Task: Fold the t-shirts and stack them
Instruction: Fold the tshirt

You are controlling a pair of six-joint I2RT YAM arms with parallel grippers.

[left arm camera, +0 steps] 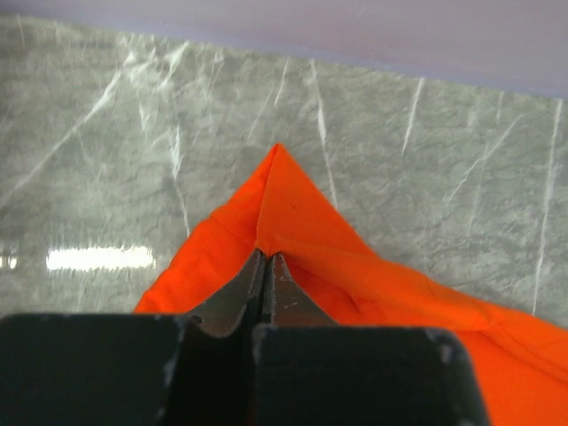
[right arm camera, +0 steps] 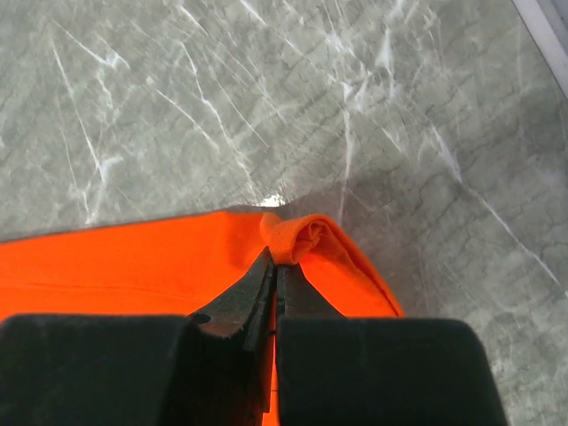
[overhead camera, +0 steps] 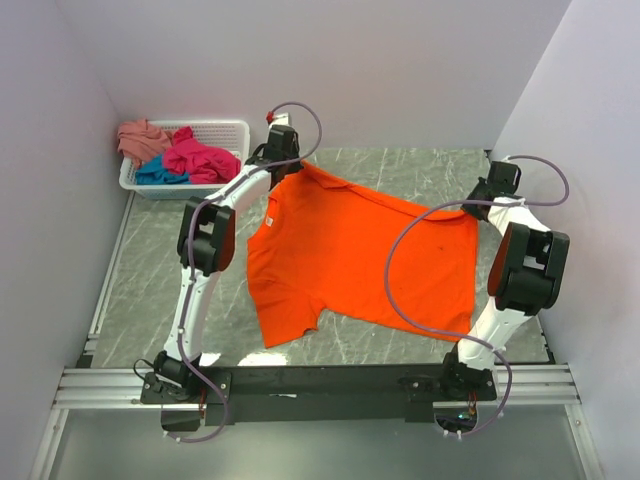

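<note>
The orange t-shirt [overhead camera: 350, 260] lies spread on the marble table, stretched between both arms. My left gripper [overhead camera: 288, 168] is shut on its far left corner, which rises as a pinched peak [left arm camera: 277, 200] in the left wrist view. My right gripper [overhead camera: 487, 203] is shut on its far right corner, a rolled fold of orange cloth [right arm camera: 297, 238] in the right wrist view. The magenta-pink [overhead camera: 200, 158], teal-blue [overhead camera: 158, 175] and salmon-pink [overhead camera: 142, 138] t-shirts lie crumpled in the basket.
A white lattice basket [overhead camera: 232, 130] stands at the back left corner against the wall. White walls close in the table on the left, back and right. A black rail [overhead camera: 330, 380] with both arm bases runs along the near edge.
</note>
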